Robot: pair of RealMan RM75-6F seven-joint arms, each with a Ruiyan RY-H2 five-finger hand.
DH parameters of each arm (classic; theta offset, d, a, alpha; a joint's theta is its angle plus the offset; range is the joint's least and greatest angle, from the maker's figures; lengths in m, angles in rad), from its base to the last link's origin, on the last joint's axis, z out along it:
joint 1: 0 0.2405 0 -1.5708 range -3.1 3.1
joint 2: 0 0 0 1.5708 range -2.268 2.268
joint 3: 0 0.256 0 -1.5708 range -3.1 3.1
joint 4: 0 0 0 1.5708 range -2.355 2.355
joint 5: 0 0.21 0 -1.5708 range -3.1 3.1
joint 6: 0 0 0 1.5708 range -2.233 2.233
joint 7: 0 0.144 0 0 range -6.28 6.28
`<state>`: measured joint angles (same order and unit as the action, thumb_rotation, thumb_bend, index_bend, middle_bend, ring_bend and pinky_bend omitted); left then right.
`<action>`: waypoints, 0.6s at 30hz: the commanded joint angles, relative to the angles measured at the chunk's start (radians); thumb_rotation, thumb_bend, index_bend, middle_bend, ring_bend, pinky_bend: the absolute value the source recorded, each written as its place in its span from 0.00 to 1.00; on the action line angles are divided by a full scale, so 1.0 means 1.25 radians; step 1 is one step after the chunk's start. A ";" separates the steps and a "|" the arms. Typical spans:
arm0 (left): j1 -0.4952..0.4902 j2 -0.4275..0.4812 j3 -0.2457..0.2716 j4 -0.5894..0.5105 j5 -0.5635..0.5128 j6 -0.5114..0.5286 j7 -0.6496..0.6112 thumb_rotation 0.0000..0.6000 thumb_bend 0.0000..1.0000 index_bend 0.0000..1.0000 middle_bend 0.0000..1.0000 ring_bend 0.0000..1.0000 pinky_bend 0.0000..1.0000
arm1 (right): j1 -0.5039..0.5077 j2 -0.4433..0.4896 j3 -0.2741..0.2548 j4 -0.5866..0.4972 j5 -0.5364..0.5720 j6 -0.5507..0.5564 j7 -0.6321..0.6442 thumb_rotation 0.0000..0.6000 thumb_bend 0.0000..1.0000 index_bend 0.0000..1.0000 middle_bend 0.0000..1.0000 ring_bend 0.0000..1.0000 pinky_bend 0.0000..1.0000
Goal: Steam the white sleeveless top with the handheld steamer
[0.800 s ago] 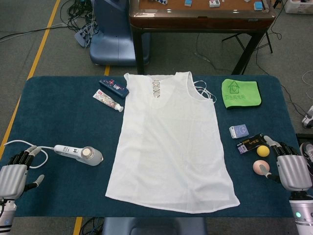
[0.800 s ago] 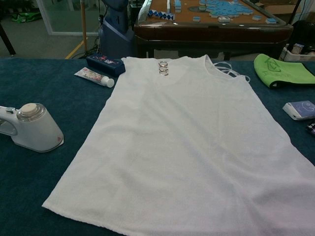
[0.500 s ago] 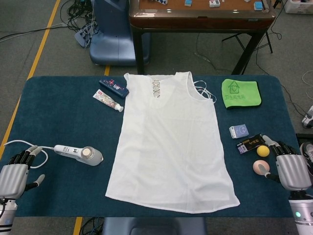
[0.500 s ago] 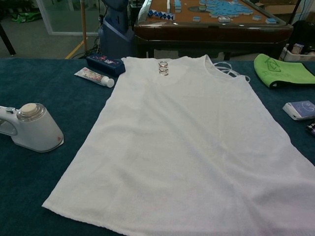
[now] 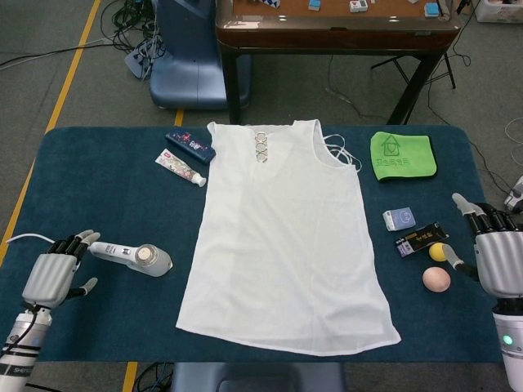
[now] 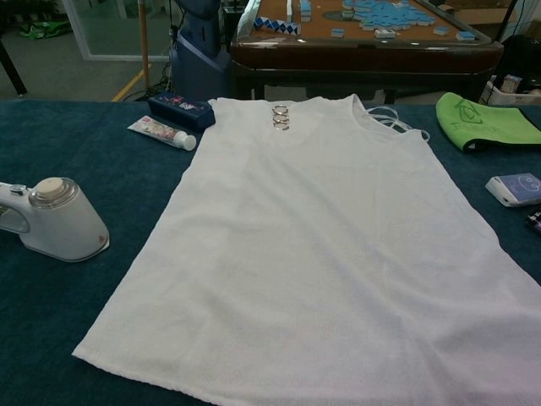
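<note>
The white sleeveless top lies flat in the middle of the blue table, neckline at the far side; it fills the chest view. The white handheld steamer lies on its side to the left of the top, also seen at the left edge of the chest view. My left hand hovers open just left of the steamer's handle, holding nothing. My right hand is open at the table's right edge, beside two small balls. Neither hand shows in the chest view.
A toothpaste tube and a dark blue box lie left of the neckline. A green cloth, a small blue box, a black packet, a yellow ball and a pink ball sit at the right.
My left hand has moved forward and to the right, closer to the steamer's handle. My right hand has risen and shifted away from the balls. The steamer and top have not moved.
</note>
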<state>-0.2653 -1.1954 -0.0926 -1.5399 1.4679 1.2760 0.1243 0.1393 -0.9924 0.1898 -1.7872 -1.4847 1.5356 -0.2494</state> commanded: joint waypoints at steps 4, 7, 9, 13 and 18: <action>-0.058 -0.042 -0.008 0.070 -0.004 -0.065 -0.008 1.00 0.18 0.08 0.15 0.16 0.20 | -0.003 0.010 -0.007 -0.010 0.002 -0.003 0.007 1.00 0.25 0.14 0.29 0.23 0.30; -0.077 -0.061 -0.007 0.107 -0.002 -0.082 -0.001 1.00 0.18 0.06 0.15 0.16 0.20 | -0.008 0.013 -0.010 -0.012 0.005 0.001 0.010 1.00 0.25 0.14 0.29 0.23 0.30; -0.085 -0.072 -0.005 0.124 -0.003 -0.090 -0.003 1.00 0.18 0.05 0.14 0.15 0.20 | -0.011 0.014 -0.012 -0.012 0.005 0.004 0.010 1.00 0.25 0.14 0.29 0.23 0.30; -0.100 -0.089 -0.003 0.153 -0.009 -0.108 -0.008 1.00 0.18 0.04 0.14 0.15 0.19 | -0.013 0.013 -0.015 -0.011 0.004 0.007 0.014 1.00 0.25 0.14 0.29 0.23 0.30; -0.117 -0.120 0.002 0.190 -0.013 -0.128 -0.016 1.00 0.18 0.04 0.13 0.15 0.19 | -0.011 0.009 -0.019 -0.008 0.004 0.000 0.016 1.00 0.25 0.14 0.29 0.23 0.30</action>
<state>-0.4060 -1.3391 -0.0920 -1.3085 1.4530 1.1212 0.1088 0.1254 -0.9803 0.1663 -1.7973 -1.4792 1.5361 -0.2295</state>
